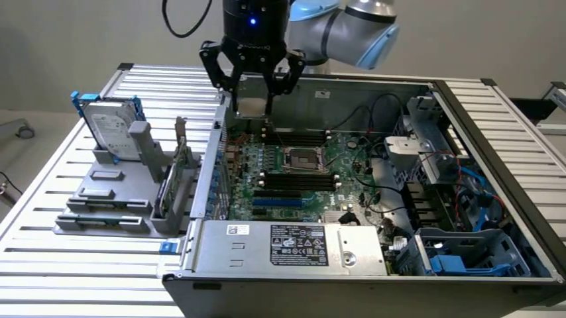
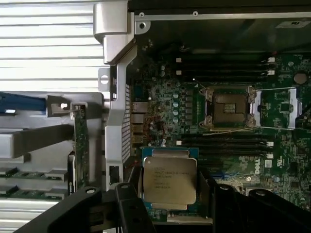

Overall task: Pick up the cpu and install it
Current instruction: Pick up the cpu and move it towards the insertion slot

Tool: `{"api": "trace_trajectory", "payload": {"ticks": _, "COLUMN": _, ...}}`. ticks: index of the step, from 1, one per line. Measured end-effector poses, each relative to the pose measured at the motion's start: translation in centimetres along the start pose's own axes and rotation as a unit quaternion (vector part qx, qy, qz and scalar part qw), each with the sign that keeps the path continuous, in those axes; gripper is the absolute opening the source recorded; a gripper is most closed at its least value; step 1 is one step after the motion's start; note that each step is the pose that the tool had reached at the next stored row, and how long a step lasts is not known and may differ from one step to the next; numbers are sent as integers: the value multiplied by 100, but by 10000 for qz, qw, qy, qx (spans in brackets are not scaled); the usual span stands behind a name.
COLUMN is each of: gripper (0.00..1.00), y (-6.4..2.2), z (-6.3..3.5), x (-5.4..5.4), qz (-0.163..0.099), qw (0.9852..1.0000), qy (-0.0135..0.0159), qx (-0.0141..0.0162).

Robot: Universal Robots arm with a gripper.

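The cpu (image 2: 170,180), a flat square chip with a pale metal top and printed text, sits between my gripper's (image 2: 170,194) two black fingers (image 2: 132,187), which are shut on its opposite edges. In the exterior view my gripper (image 1: 254,93) hangs over the back wall of the open computer case, near the case's corner on the exterior view's left, with the cpu (image 1: 252,106) held in the air. The black-framed motherboard socket (image 1: 301,158) lies open in the middle of the board, nearer the camera and lower than the chip. In the wrist view the socket (image 2: 228,108) has its metal lever swung aside.
Black memory slots (image 1: 301,180) flank the socket. A power supply (image 1: 292,245) fills the case's near side, and cables and drive bays (image 1: 460,192) its right. Outside the case, on the exterior view's left, a hard drive (image 1: 113,126) stands in a grey fixture (image 1: 106,199) on the slatted table (image 1: 53,265).
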State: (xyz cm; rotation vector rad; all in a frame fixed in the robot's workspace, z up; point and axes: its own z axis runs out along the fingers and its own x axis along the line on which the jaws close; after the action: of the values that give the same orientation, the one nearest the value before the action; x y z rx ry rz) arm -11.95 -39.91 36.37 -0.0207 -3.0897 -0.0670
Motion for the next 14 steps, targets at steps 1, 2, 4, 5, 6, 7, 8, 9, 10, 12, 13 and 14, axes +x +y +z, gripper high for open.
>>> {"api": "trace_trajectory", "payload": {"ticks": 1, "gripper": 55, "y": 11, "z": 16, "x": -46, "qz": 0, "qw": 10000, "qy": 1, "qx": 0}}
{"api": "trace_trajectory", "payload": {"ticks": 2, "gripper": 55, "y": 23, "z": 33, "x": -93, "qz": -1, "qw": 10000, "qy": 1, "qx": 0}}
{"api": "trace_trajectory", "payload": {"ticks": 4, "gripper": 55, "y": 54, "z": 66, "x": -186, "qz": 0, "qw": 10000, "qy": 1, "qx": 0}}
{"api": "trace_trajectory", "payload": {"ticks": 5, "gripper": 55, "y": 72, "z": 83, "x": -234, "qz": 0, "qw": 10000, "qy": 1, "qx": 0}}
{"api": "trace_trajectory", "payload": {"ticks": 6, "gripper": 55, "y": 90, "z": 99, "x": -280, "qz": -1, "qw": 10000, "qy": 1, "qx": 0}}
{"api": "trace_trajectory", "payload": {"ticks": 7, "gripper": 55, "y": 109, "z": 116, "x": -325, "qz": -1, "qw": 10000, "qy": 1, "qx": 0}}
{"api": "trace_trajectory", "payload": {"ticks": 8, "gripper": 55, "y": 130, "z": 133, "x": -371, "qz": 0, "qw": 10000, "qy": 1, "qx": 0}}
{"api": "trace_trajectory", "payload": {"ticks": 9, "gripper": 55, "y": 152, "z": 149, "x": -416, "qz": 0, "qw": 10000, "qy": 1, "qx": 0}}
{"api": "trace_trajectory", "payload": {"ticks": 10, "gripper": 55, "y": 176, "z": 166, "x": -461, "qz": 0, "qw": 10000, "qy": 1, "qx": 0}}
{"api": "trace_trajectory", "payload": {"ticks": 12, "gripper": 55, "y": 228, "z": 201, "x": -546, "qz": 0, "qw": 10000, "qy": 1, "qx": 0}}
{"api": "trace_trajectory", "payload": {"ticks": 13, "gripper": 55, "y": 255, "z": 219, "x": -585, "qz": 0, "qw": 10000, "qy": 1, "qx": 0}}
{"api": "trace_trajectory", "payload": {"ticks": 14, "gripper": 55, "y": 283, "z": 236, "x": -620, "qz": -1, "qw": 10000, "qy": 1, "qx": 0}}
